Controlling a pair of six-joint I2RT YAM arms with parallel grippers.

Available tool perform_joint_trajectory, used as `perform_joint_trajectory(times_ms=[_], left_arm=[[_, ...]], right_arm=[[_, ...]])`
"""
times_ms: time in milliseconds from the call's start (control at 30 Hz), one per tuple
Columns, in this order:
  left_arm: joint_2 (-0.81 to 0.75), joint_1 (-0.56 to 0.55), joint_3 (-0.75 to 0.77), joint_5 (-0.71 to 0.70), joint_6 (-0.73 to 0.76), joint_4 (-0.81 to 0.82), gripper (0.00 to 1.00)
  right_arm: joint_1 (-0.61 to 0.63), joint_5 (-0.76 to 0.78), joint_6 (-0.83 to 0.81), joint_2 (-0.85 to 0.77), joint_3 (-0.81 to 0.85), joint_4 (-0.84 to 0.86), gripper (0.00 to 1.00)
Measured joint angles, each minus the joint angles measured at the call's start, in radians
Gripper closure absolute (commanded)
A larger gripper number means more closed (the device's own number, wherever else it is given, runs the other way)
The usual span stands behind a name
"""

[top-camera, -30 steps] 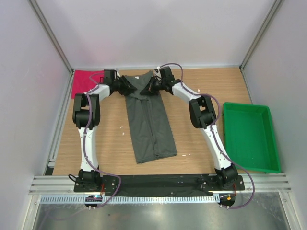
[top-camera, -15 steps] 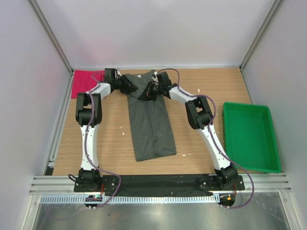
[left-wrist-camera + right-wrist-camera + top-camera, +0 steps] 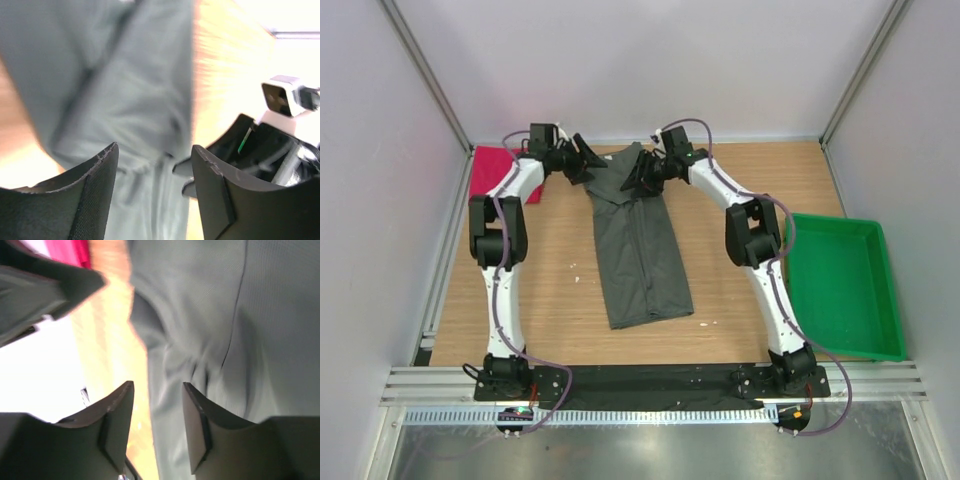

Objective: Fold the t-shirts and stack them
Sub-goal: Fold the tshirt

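The dark grey-olive t-shirt (image 3: 642, 250) lies on the table folded lengthwise into a long strip, its collar end toward the back wall. My left gripper (image 3: 588, 162) hovers at the strip's back left corner, open, with blurred grey cloth (image 3: 125, 85), bare wood and part of my right gripper seen beyond its jaws (image 3: 154, 147). My right gripper (image 3: 642, 178) is over the strip's back right part, open too (image 3: 158, 385), with the cloth (image 3: 215, 315) beneath it. The pinkish-red t-shirt (image 3: 490, 172) lies in the back left corner and shows at the top edge of the right wrist view (image 3: 70, 252).
A green plastic tray (image 3: 840, 345) stands at the right edge of the table. White walls and metal posts close in the back and sides. Bare wood (image 3: 750, 190) lies between the grey shirt and the tray. Small white specks dot the wood near the shirt.
Both grippers have opened and let go of the grey shirt's collar end. The left gripper has risen a little; the shirt's top now lies flat.
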Motion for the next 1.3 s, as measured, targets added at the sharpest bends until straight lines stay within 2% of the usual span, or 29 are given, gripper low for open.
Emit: perform_joint_trajectory(times_ms=[100,233,367,467,667,800,967,1133,1300], left_arm=[[-0.137,0.000,-0.036,-0.003,0.029,-0.047,0.36],[-0.421,-0.012,-0.206,0.001,0.068,-0.062,0.35],[-0.705,-0.053,-0.489,0.002,0.085,-0.047,0.37],[-0.880,-0.132,-0.752,-0.007,0.071,-0.032,0.39],[-1.118,-0.281,-1.210,-0.064,-0.034,-0.042,0.42],[-1.236,-0.295,-1.350,-0.099,-0.111,-0.042,0.41],[-1.341,-0.339,-1.473,-0.156,-0.214,-0.013,0.43],[-1.353,-0.409,-1.550,-0.233,-0.315,-0.005,0.46],[-1.301,-0.481,-1.544,-0.293,-0.368,0.009,0.49]], right_arm=[[-0.017,0.012,-0.062,-0.087,-0.024,-0.081,0.46],[-0.041,0.049,-0.173,-0.329,-0.219,-0.165,0.42],[-0.053,0.073,-0.251,-0.619,-0.537,-0.184,0.41],[-0.051,0.079,-0.285,-0.790,-0.776,-0.180,0.41],[-0.047,0.096,-0.309,-0.967,-1.179,-0.159,0.41],[-0.047,0.108,-0.307,-1.030,-1.357,-0.143,0.42],[-0.047,0.112,-0.304,-1.089,-1.453,-0.114,0.47],[-0.047,0.108,-0.302,-1.093,-1.485,-0.088,0.52],[-0.048,0.105,-0.296,-1.109,-1.537,-0.058,0.54]])
